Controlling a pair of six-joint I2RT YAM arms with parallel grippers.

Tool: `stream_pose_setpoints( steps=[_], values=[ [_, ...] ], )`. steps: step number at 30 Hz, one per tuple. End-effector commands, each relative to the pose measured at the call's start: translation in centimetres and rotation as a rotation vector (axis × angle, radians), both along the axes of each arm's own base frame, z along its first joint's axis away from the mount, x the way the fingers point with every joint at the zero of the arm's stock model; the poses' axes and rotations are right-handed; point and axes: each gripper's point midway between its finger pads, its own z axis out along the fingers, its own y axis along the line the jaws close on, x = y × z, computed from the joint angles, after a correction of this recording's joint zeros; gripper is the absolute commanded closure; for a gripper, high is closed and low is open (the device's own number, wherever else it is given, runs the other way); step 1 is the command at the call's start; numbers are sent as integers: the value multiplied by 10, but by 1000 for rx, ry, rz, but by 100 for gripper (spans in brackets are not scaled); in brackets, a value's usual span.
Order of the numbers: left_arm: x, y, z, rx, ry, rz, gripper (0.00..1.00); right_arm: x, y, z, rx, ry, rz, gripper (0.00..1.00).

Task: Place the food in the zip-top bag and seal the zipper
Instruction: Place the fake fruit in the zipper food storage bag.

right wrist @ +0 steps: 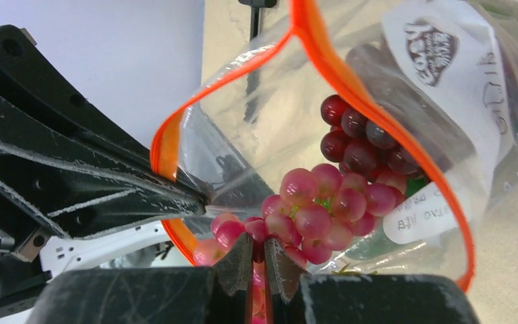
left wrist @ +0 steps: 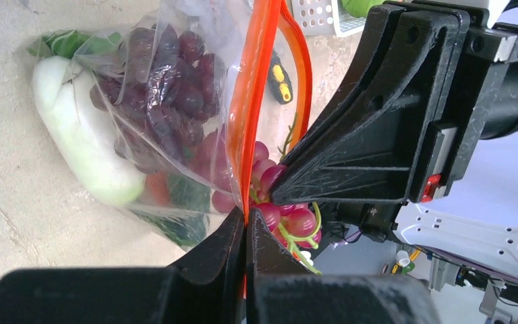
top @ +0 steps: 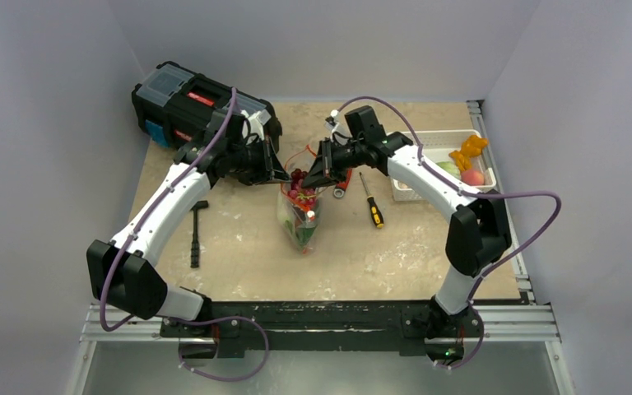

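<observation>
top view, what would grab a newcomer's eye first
The clear bag, mid-table between both arms, stuffed with grapes and a white radish. Its orange zipper gapes open: the left gripper is clamped on one side, the right gripper shut on the pink grapes in the opening. A black toolbox sits back left.

Left wrist view: screwdriver (left wrist: 280, 81) mostly hidden behind the zipper (left wrist: 255, 74); basket (left wrist: 315, 15) cut by top edge. Right wrist view: zip-top bag (right wrist: 458, 81) cropped at right.
</observation>
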Motion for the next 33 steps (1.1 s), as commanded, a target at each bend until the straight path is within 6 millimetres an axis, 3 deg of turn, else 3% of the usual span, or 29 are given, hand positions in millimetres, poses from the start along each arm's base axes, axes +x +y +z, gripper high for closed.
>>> stream_pose_setpoints(
  steps=[1,6,16,20,25,31,33],
  values=[
    [5,-3,18,-44,-61,-10,100,13,3,8,-94,-136,-11,100],
    [4,-4,18,-47,-58,-13,100,20,6,9,-116,-176,-17,100],
    [4,-6,18,-56,-56,-26,100,39,18,51,1,-247,-140,100],
    [3,-6,20,-60,-60,-28,100,38,16,41,-58,-271,-134,100],
    [3,-6,21,-58,-61,-26,100,11,26,28,-148,-366,11,100],
    [3,-6,22,-60,-66,-27,100,-19,24,0,-405,-550,158,99],
    [3,-6,22,-59,-65,-26,100,-17,16,-10,-490,-568,150,96]
  ],
)
